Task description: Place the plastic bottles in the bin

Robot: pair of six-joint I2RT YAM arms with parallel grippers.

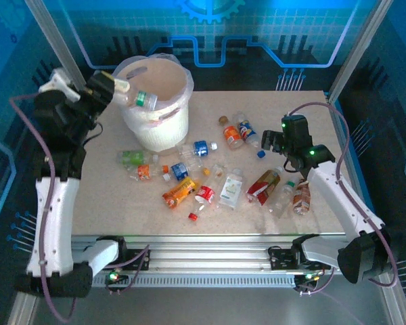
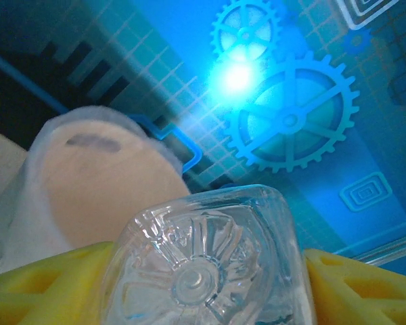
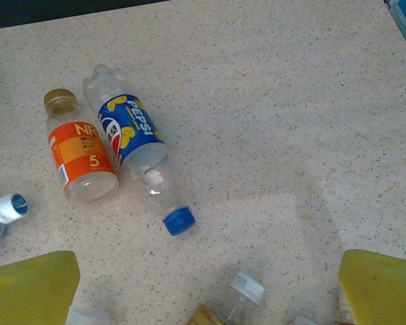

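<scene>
Bottle (image 1: 139,99) over bin (image 1: 164,128) rim

Speckled beige tabletop (image 1: 122,203) on aluminium rail frame (image 1: 210,252). Far wall (image 1: 271,27) glowing blue, printed with gears (image 2: 291,118) and circuit lines. Slanted metal posts (image 1: 57,42) far left and far right. Bright glare (image 2: 237,78) on wall. Grey floor (image 1: 210,308) near.

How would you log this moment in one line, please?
left tool: shut on clear bottle at rim of bin | right tool: open over table, blue-label bottle ahead | stage: bottle not yet released
</scene>
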